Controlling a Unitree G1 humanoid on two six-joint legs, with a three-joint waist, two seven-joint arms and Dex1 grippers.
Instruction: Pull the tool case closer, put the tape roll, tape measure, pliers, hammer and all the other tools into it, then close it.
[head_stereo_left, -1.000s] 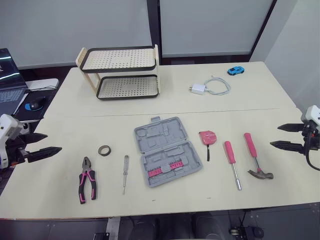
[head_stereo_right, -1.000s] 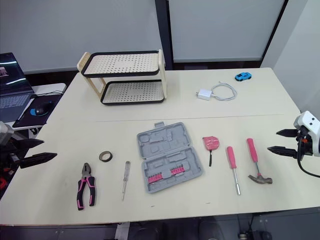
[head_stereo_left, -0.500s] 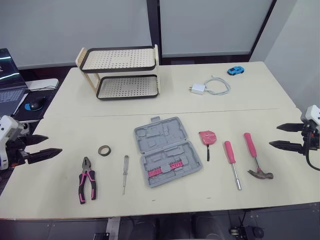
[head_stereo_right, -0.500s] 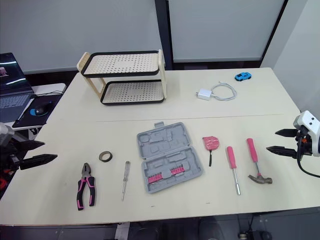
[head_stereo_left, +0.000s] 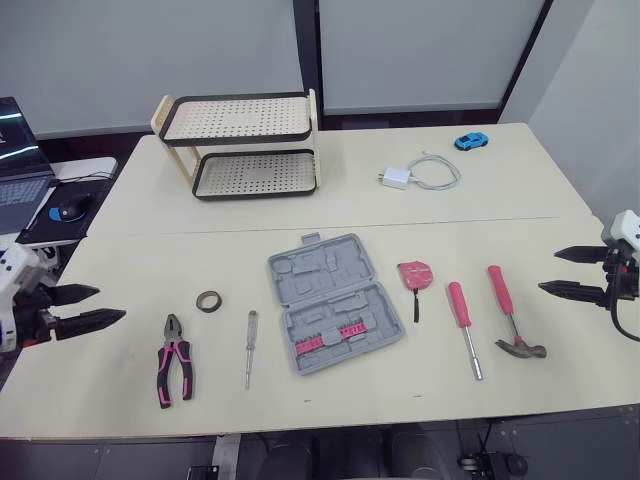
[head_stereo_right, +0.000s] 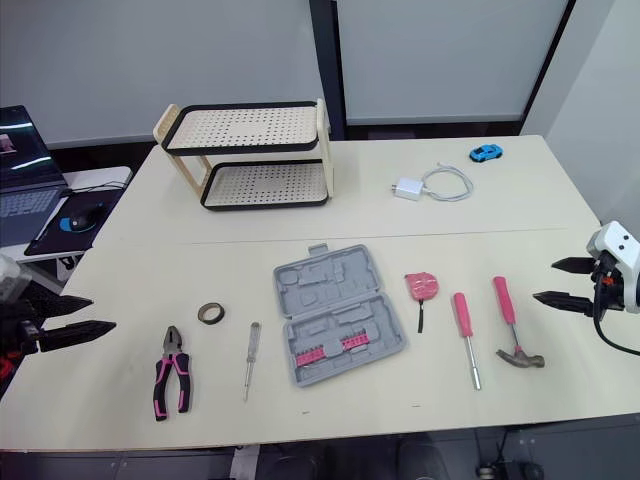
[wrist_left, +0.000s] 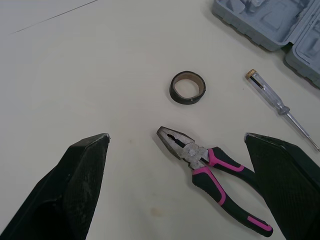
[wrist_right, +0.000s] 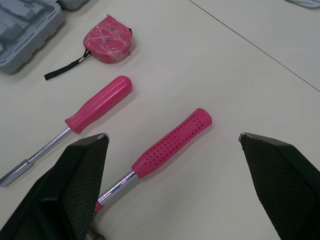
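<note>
The grey plastic tool case (head_stereo_left: 335, 303) is seen lying open and flat in the middle of the cream table (head_stereo_left: 480, 205), with its lid half toward twelve o'clock and its tray half toward six. A row of pink bits is seated in the tray, and the other moulded recesses are seen empty. No tool has been put in, and the case is judged not yet pulled toward the near edge, so every step of the task is taken to be left. At nine o'clock of the case are laid the clear-handled tester screwdriver (head_stereo_left: 250, 348), the dark tape roll (head_stereo_left: 208, 301) and, nearer eight o'clock, the pink-and-black pliers (head_stereo_left: 174, 372). At three o'clock are laid the pink tape measure (head_stereo_left: 415, 275) with its black strap, then the pink-handled driver (head_stereo_left: 464, 316) and the pink-handled hammer (head_stereo_left: 510, 310), each apart from its neighbour. The left gripper (head_stereo_left: 108, 304) is held at the table's nine o'clock edge with its fingers spread wide and nothing between them, the pliers and tape roll lying ahead of it. The right gripper (head_stereo_left: 549, 271) is held at the three o'clock edge, likewise spread wide and empty, near the hammer handle but not touching it. Toward twelve o'clock, well apart from the tools, stand a two-tier perforated rack (head_stereo_left: 245, 145), a white charger with its cable (head_stereo_left: 420, 175) and a small blue toy car (head_stereo_left: 471, 141); these are judged to be no part of the packing. Left to be done are the pull, six placements and the closing of the lid.
</note>
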